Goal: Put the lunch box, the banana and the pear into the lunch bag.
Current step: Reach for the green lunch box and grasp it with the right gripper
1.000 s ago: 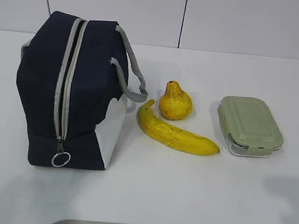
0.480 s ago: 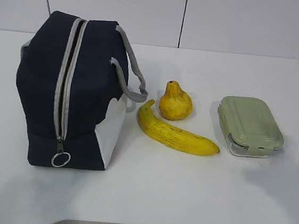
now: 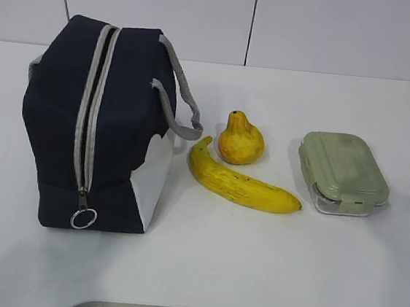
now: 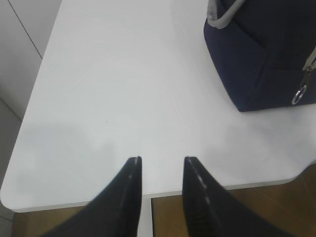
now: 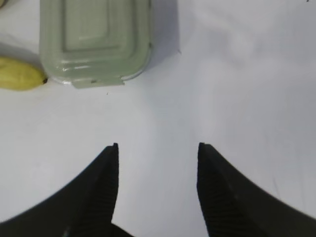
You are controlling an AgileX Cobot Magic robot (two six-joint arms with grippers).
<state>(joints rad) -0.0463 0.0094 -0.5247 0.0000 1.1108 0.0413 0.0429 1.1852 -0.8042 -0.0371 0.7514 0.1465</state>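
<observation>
Navy fabric marks the bag [image 3: 94,123], standing at the left of the white bench [image 3: 252,261], its grey zipper [image 3: 88,112] running down to a ring pull [image 3: 83,218] at the near end. Just right of it lies the banana [image 3: 242,182], with the pear [image 3: 240,140] upright close behind it. Further right, near the banana's tip, sits the box [image 3: 343,172] with its green lid on. The left gripper [image 4: 160,165] hovers over bare bench beside the bag, jaws apart and empty. The right gripper [image 5: 158,150] hangs near the box, jaws spread, holding nothing.
</observation>
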